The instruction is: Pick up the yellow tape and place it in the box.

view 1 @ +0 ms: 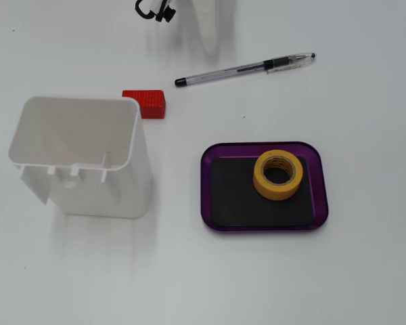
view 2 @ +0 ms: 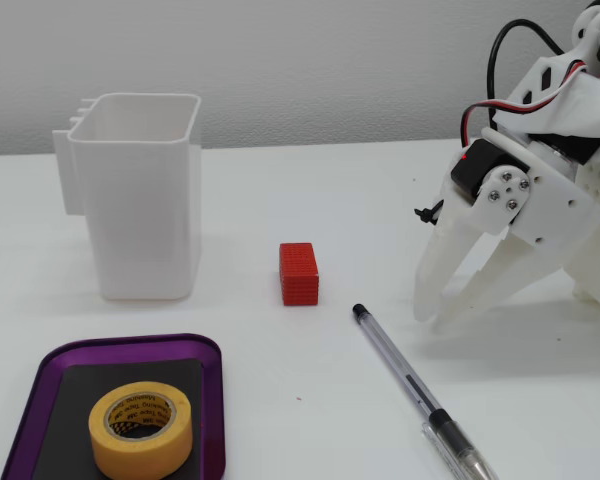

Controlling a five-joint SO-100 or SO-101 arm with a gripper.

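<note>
The yellow tape (view 1: 278,175) lies flat inside the box (view 1: 210,203), a shallow purple tray with a black lining, in the lower right part of a fixed view. The roll rests on the lining toward the tray's upper right corner, close to the rim there, with its pale printed core facing up. In the other fixed view the same roll (view 2: 141,428) sits in the box (view 2: 212,400) at the lower left of the frame, cut slightly by the bottom edge.

The tool (view 2: 431,315) stands at the right of that frame, well apart from the tray. Its two white fingers point down at the white surface (view 2: 310,200), their tips close together with only a thin gap between them, and nothing is between them. In the view from above only a blurred white part of the arm and a bit of black cable show at the top edge.

A tall white container (view 1: 81,156) stands in the left half of the view from above, open at the top. A red block (view 1: 145,103) lies just beside its upper right corner. A pen (view 1: 247,69) lies slanted in the upper middle of the frame; in the other view the pen (view 2: 410,385) runs from the centre down to the lower right, below the tool's tips.
</note>
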